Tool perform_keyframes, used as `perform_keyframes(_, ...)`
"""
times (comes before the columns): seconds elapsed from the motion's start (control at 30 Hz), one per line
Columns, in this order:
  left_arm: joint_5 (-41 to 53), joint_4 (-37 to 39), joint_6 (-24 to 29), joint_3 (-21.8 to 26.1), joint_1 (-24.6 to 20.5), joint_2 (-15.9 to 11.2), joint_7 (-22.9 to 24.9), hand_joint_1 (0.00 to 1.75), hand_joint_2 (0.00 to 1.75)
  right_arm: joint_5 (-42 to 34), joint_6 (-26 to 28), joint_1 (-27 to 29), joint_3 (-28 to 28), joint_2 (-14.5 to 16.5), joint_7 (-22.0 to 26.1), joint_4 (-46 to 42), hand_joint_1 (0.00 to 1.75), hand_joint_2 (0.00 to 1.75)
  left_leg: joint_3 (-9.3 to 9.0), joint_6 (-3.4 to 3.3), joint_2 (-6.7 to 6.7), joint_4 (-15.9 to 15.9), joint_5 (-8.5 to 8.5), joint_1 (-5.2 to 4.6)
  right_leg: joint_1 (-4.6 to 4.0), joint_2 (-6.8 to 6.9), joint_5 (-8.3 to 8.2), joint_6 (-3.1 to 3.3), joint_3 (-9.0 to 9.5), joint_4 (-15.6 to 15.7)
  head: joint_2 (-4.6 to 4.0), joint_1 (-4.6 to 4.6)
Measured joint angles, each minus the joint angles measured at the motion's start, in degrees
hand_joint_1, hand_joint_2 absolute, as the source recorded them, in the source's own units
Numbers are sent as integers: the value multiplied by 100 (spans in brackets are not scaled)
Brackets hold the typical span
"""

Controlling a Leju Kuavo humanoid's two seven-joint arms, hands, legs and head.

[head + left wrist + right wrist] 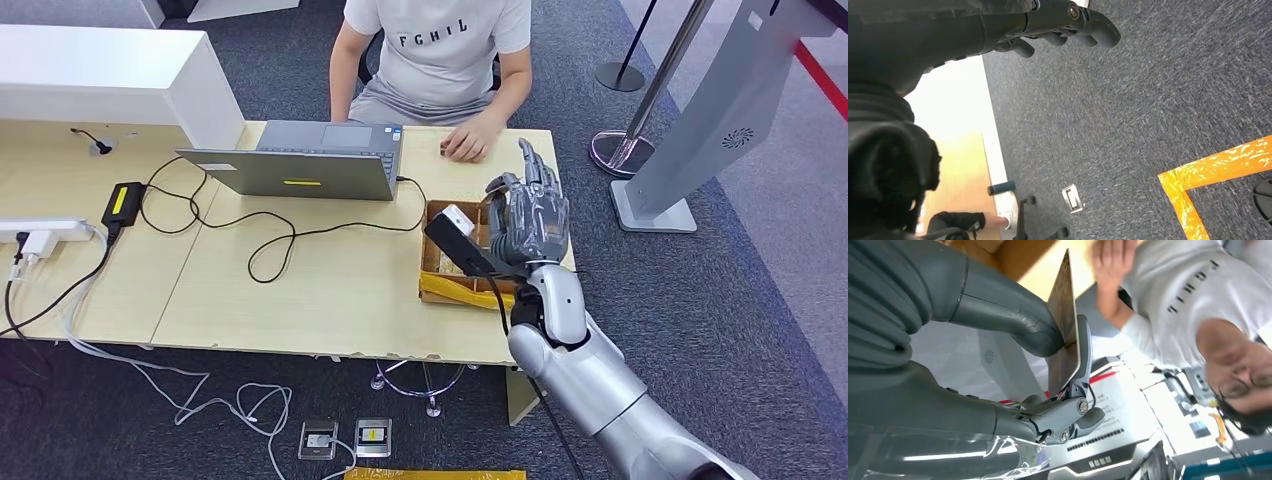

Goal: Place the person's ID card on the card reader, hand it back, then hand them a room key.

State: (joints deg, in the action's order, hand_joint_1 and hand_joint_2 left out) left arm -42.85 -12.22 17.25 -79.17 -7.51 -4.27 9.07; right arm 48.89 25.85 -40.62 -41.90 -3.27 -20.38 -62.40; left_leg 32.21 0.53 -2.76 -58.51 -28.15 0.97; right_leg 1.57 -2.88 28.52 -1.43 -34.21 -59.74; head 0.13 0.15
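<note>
Right hand point(528, 215) pinches the card point(1066, 325) thumb-to-finger, held edge-up above the cardboard box point(436, 262) — person's hand point(470, 140) rests on the desk just beyond its fingertips; left hand point(1058, 30) hangs open, holding nothing, far from the handover.

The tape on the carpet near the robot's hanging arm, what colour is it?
Orange strip of floor tape, laid at a corner on dark grey carpet; clearest in the left wrist view.

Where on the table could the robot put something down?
Bare wood lies between the cable and the box, and along the near table edge. It is crowded by the laptop, and at the left by the charger and wires.
</note>
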Motion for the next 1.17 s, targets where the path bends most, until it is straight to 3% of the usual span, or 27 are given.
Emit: perform_keyframes(1.17, 54, 0, 1, -2, -1, -1, -15, 0, 0, -303, 302, 82, 22, -197, 94, -240, 175, 175, 1, 0, 0, 0, 0, 0, 0, 1, 0, 0, -1, 0, 0, 0)
